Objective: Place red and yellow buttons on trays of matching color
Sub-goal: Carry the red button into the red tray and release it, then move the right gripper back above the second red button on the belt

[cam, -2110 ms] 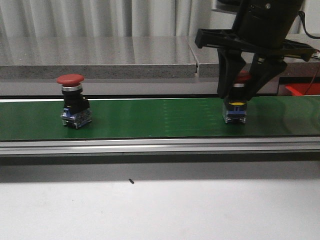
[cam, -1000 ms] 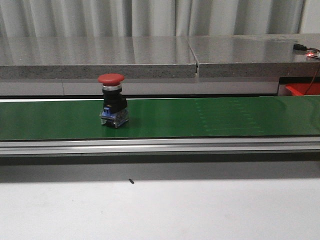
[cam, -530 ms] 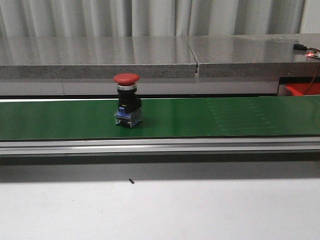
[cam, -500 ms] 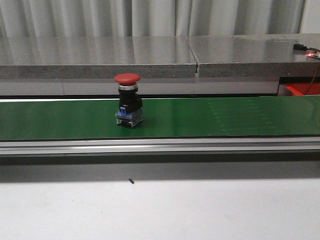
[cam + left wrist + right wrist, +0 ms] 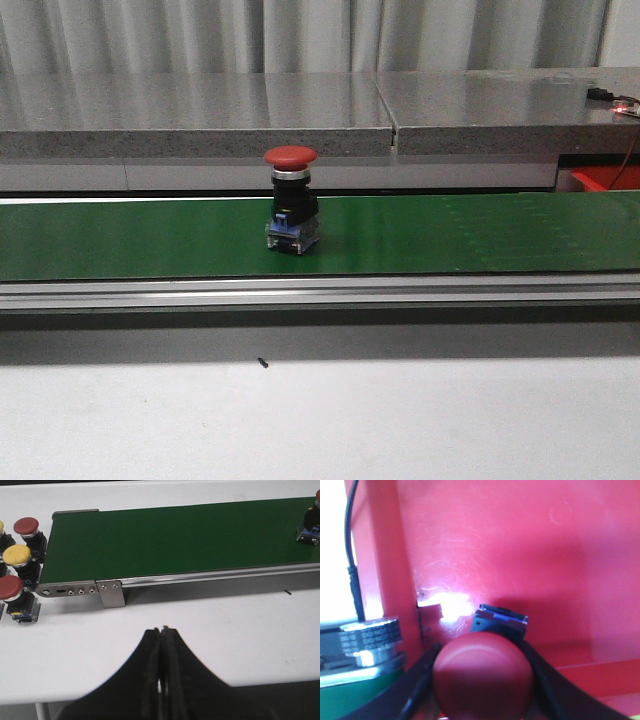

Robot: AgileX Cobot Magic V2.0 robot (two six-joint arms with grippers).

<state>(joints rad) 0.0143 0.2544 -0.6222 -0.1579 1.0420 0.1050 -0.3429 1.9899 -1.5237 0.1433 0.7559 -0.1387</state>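
A red button [image 5: 291, 200] with a black and blue base stands upright on the green belt [image 5: 450, 232]; in the left wrist view that red button [image 5: 312, 522] sits at the picture's right edge. My left gripper [image 5: 163, 630] is shut and empty above the white table, short of the belt. My right gripper [image 5: 482, 680] is starting to open around another red button [image 5: 481, 672], held over the floor of the red tray [image 5: 520, 545]. Only a corner of the red tray [image 5: 605, 180] shows in the front view. The yellow tray is out of view.
Beside the belt's end stand a yellow button [image 5: 17, 555] and two red buttons [image 5: 26, 526], [image 5: 10, 587] on the white table. A metal roller [image 5: 367, 640] and a black cable [image 5: 352, 555] lie by the tray's wall. A grey ledge [image 5: 300, 110] runs behind the belt.
The red button on the belt has travelled right, from the left part to near the middle. My right gripper, which stood over the belt 2.1 s ago, has left the front view.
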